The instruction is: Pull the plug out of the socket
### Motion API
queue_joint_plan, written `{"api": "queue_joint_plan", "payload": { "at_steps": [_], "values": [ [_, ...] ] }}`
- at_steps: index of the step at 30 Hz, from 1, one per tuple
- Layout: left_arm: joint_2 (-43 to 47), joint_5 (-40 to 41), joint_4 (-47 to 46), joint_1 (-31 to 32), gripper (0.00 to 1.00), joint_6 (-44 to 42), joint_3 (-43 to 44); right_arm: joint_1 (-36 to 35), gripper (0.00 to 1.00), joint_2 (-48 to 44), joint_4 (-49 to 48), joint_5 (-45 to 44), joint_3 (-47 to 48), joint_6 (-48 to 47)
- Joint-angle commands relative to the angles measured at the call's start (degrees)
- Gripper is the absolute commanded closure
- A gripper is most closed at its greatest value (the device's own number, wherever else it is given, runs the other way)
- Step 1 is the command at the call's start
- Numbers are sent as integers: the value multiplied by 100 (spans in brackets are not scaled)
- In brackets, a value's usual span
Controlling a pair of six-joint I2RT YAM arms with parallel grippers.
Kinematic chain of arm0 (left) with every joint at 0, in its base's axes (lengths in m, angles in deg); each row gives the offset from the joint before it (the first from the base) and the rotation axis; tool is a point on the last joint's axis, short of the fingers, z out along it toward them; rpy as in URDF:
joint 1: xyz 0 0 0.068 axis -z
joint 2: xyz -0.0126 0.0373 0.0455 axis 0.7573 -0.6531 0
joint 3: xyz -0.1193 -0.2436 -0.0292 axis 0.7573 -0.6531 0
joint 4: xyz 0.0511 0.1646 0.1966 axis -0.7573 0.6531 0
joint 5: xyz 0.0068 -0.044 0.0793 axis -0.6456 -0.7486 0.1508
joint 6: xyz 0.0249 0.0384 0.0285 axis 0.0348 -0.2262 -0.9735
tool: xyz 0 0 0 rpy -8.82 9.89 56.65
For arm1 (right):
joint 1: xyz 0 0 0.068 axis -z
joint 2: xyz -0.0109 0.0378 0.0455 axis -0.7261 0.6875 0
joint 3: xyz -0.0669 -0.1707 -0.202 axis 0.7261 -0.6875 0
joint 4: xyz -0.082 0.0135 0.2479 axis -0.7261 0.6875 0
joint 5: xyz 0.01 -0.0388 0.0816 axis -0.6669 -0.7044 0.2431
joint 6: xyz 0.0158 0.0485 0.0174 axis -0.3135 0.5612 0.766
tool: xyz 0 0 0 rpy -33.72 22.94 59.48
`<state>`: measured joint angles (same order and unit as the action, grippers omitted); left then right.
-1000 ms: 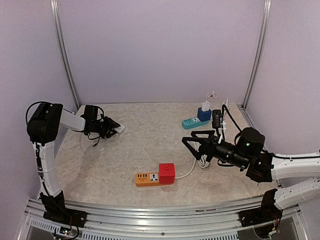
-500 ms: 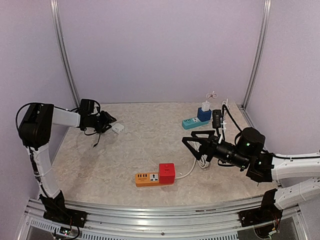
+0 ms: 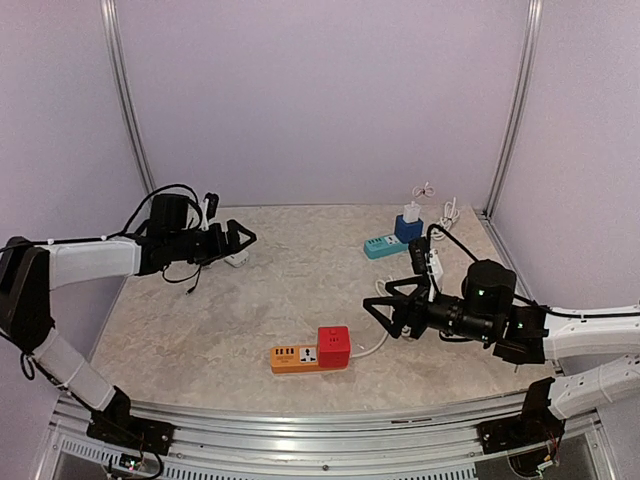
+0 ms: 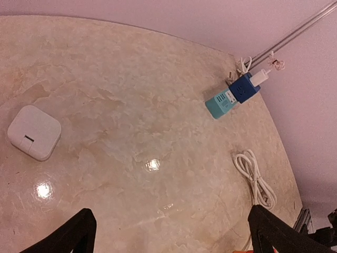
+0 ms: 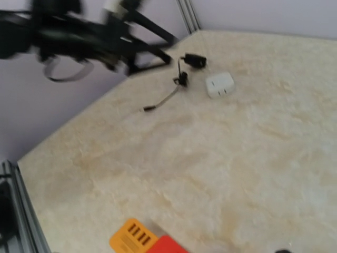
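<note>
Counter [image 3: 300, 300]: pale marbled top, lilac walls behind.

Left arm [image 3: 90, 258] reaches in from the left edge towards the back left. Right arm [image 3: 590, 335] reaches from the right towards the middle.

Left pincer [image 3: 238, 238]: fingers spread wide and holding nothing. It is raised over the back-left part of the counter.

Right pincer [image 3: 380, 305]: also spread and empty, near the right end of the orange power strip [image 3: 293, 357].

The orange power strip lies front centre, long axis left to right. A red cube [image 3: 334, 346] sits on its right end, and a white cable [image 3: 375, 347] trails off to the right.

Teal power strip [image 3: 378, 246]: back right, long axis roughly left to right, slightly angled. A blue cube [image 3: 408, 229] stands on its right end, with a white charger [image 3: 411, 211] upright on top.

White plug [image 3: 237, 260]: loose and flat on the counter at back left, below the left pincer's tips and apart from both strips. In the left wrist view the white plug [image 4: 34, 132] is a rounded, nearly square block with no clear long axis. Its small slot faces the lower left of that view. Whether any prongs show cannot be told.
</note>
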<state>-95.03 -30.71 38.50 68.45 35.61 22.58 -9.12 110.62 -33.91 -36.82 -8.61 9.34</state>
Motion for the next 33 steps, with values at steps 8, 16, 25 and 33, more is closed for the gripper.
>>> {"api": "queue_joint_plan", "payload": {
  "at_steps": [8,16,25,33],
  "values": [
    [1348,616,1074,1864,1,-2557,-474,338,17,126,440,196,-164,176],
    [909,111,1772,3093,1,-4352,-240,764,19,602,98,987,-278,391],
    [111,659,2074,3106,12,-4125,-137,731,25,1179,408,1741,204,-785],
    [-430,357,2348,2765,25,-3858,-80,439,21,1332,133,1957,208,-2285]
  ]
}}
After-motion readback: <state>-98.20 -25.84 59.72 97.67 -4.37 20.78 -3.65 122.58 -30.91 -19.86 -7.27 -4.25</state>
